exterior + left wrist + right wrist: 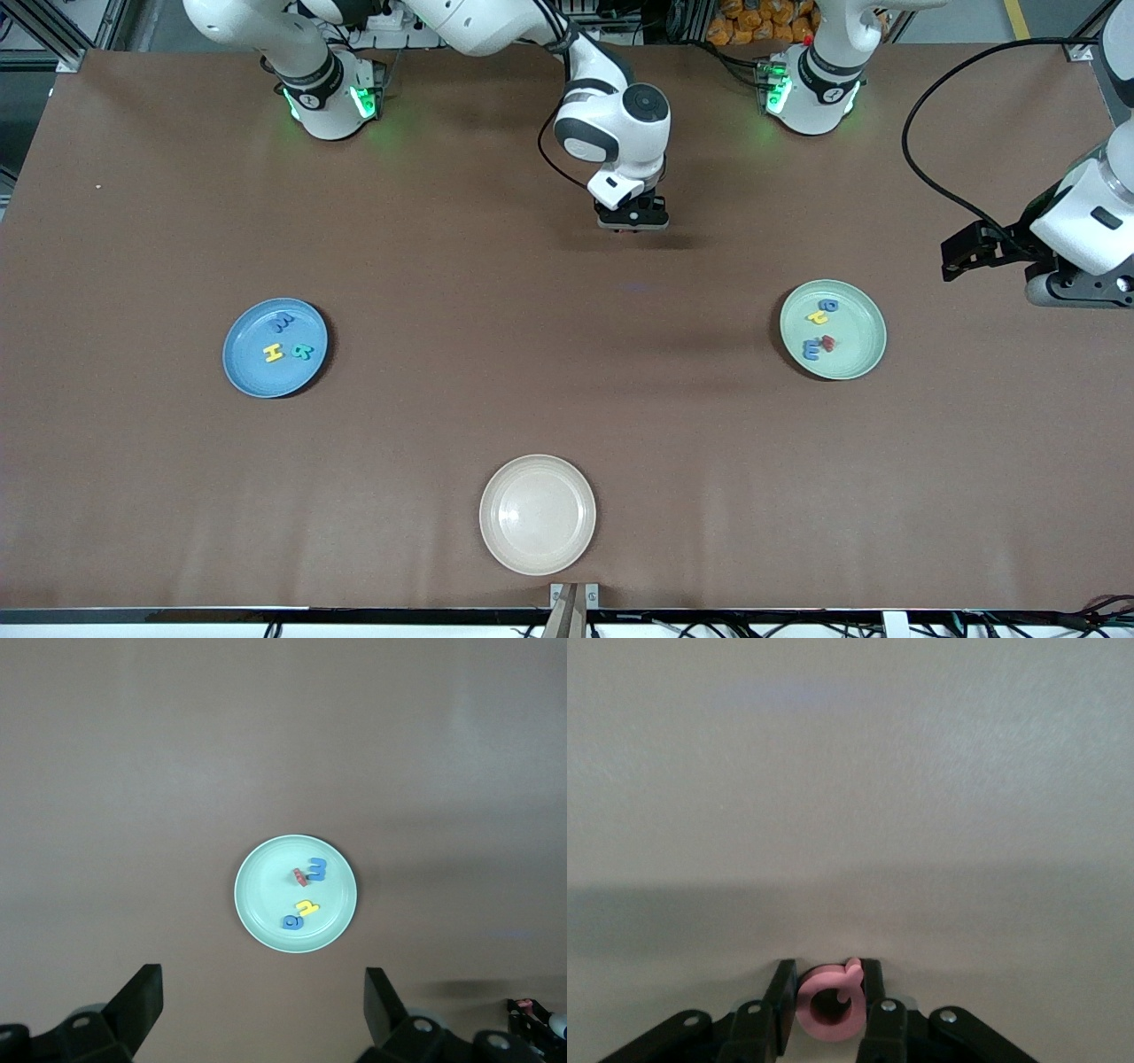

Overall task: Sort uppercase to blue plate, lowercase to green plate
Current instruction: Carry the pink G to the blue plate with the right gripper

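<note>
Right wrist view: right end effector (828, 997) clamped on round Q (830, 1001) (left end effector (263, 1010) wide open).

Green plate (257, 912) holds four letters (two blue); left gripper (263, 1010) spread.

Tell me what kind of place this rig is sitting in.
Probably a robotics lab or test cell, not a home: two Franka arm bases bolted along a brown-covered table, aluminium framing at its corner, loose cables, and toy letters sorted onto a blue plate and green plate.
</note>
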`<state>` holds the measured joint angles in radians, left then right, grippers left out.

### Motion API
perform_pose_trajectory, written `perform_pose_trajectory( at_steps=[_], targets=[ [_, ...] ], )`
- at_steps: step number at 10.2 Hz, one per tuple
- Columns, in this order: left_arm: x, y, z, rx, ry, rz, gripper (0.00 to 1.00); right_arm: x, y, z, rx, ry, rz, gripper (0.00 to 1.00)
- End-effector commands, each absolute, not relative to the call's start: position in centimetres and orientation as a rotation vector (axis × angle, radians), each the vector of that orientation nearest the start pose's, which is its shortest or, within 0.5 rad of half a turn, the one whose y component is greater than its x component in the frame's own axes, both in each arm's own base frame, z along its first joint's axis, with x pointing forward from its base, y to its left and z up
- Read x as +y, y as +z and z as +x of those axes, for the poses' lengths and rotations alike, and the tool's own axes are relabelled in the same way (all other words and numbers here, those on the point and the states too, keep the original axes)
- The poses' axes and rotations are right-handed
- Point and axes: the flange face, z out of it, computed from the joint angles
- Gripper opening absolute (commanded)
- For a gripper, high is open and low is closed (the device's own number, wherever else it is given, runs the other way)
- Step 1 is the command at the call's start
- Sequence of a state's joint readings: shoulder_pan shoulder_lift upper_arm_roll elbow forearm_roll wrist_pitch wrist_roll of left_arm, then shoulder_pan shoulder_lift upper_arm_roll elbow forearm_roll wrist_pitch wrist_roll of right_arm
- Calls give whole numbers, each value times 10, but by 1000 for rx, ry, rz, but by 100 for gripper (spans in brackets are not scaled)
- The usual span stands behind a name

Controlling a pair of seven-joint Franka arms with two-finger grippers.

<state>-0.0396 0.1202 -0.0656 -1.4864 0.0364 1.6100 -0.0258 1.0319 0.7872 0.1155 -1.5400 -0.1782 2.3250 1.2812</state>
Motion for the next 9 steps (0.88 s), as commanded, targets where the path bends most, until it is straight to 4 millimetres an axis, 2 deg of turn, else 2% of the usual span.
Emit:
perform_pose_trajectory(
  at_steps=[1, 2, 4, 5, 7, 9],
  targets=[
    [-55, 609, 592, 104, -40, -3111, 100, 610, 246, 346, 77, -89, -3189, 0],
    [-52, 614, 589, 97, -54, -3111, 100, 589, 270, 372, 99, -92, -3189, 0],
    [-54, 628, 582, 80, -91, -3108, 100, 525, 311, 423, 139, -98, -3174, 0],
    [-56, 642, 574, 75, -127, -3102, 100, 482, 328, 448, 159, -49, -3158, 0],
    [-54, 648, 568, 64, -124, -3098, 100, 379, 345, 505, 170, 55, -3196, 0],
    [-52, 645, 570, 36, -110, -3105, 100, 278, 342, 558, 173, 160, -3224, 0]
  ],
)
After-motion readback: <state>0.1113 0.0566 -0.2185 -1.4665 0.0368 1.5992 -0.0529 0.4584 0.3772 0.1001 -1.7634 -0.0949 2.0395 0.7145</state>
